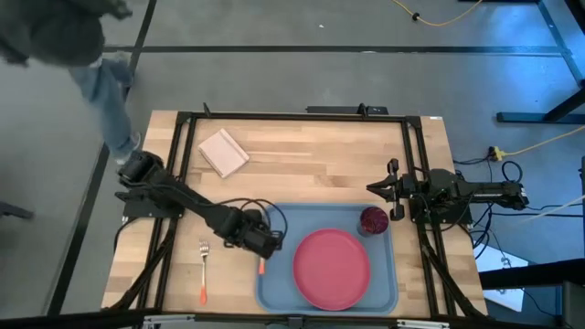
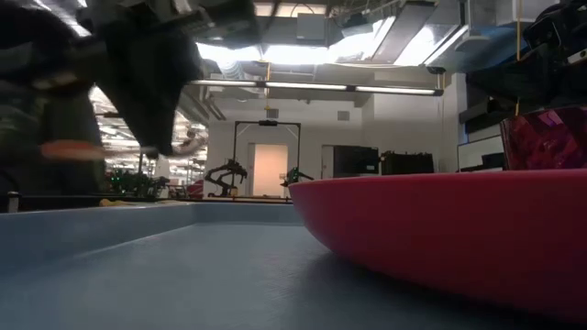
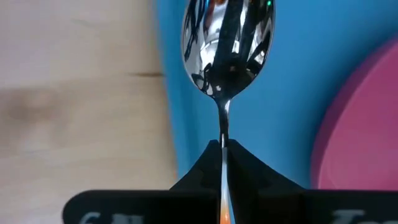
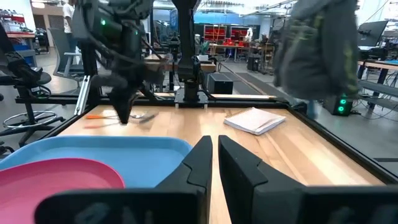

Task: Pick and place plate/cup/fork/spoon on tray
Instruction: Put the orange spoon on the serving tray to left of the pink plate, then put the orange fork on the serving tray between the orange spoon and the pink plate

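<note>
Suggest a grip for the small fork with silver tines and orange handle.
Take the small orange-handled fork mid-handle, from straight above, fingers spanning its narrow width: it lies flat on the wooden table, left of the light-blue tray.

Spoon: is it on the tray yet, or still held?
Held, not yet placed. The left gripper pinches the spoon by its handle, its bowl hanging over the tray's left edge beside the plate.

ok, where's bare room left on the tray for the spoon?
Free: the tray strip between its left rim and the plate, where the left pincer holds the spoon. Also the tray's back-left corner. Crowded: right side, where the cup sits behind the plate. The right pincer waits over bare table.
</note>
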`<state>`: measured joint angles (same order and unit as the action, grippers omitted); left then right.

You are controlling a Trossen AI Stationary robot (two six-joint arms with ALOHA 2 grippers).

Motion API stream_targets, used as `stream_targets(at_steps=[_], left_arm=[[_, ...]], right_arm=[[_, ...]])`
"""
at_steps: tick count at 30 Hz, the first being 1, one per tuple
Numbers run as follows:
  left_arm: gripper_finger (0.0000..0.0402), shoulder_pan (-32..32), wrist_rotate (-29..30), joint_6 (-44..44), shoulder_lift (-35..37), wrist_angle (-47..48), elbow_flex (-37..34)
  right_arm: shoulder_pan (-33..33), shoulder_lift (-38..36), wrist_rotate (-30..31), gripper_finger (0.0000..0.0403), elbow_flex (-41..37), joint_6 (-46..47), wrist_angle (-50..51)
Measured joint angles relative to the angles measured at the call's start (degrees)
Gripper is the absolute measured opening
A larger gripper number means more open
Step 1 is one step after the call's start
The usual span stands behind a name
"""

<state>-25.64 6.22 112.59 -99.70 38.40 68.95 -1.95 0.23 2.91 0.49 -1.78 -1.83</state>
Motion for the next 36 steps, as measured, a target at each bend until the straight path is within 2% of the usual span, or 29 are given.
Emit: stream_targets(at_steps=[7, 14, 23, 27, 36], left_arm=[[0.0001, 0.95, -3.55, -2.27, -3.75, -6.95, 0.14], [0.0001, 0.95, -8.81, -2.84, -7.40, -8.85, 0.17], [0.0035, 1.61, -5.02, -5.13, -7.72, -9.52, 0.19], [0.0038, 1.80, -4.07, -7.76, -7.72, -9.52, 0.19], [0.0040, 2.14, -5.21, -7.85, -7.22, -9.10, 0.18]], right_arm=[[-0.01, 0.02, 0.01, 0.0033, 0.00, 0.00, 0.00], [0.00, 0.02, 0.01, 0.0033, 0.00, 0.00, 0.00], [-0.01, 0.02, 0.01, 0.0033, 0.00, 0.00, 0.00], [0.01, 0.02, 0.01, 0.0033, 0.00, 0.00, 0.02], [0.01, 0.02, 0.01, 0.0033, 0.00, 0.00, 0.01]])
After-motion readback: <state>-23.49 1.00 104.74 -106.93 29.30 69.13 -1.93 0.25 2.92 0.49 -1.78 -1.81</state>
